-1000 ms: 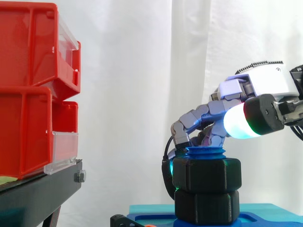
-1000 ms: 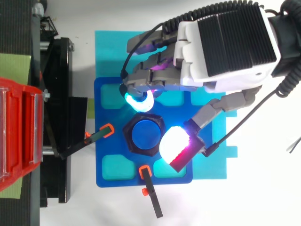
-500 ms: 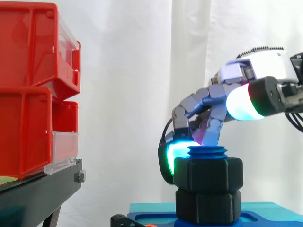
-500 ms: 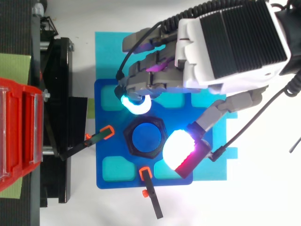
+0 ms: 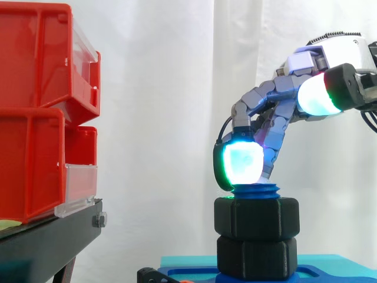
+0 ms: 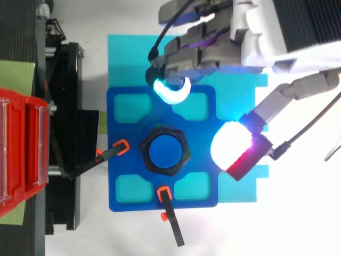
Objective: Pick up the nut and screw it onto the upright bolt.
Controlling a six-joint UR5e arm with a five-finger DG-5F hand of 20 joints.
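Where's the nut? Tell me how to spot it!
Find the dark blue square plate beside the red plastic bins. In its middle stands a blue threaded bolt; the black six-sided nut rings it, the upper of two stacked black hexagons.

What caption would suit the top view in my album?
Robot hand, fingers open, hovers clear of the black hex nut sitting around the blue bolt on its blue plate.
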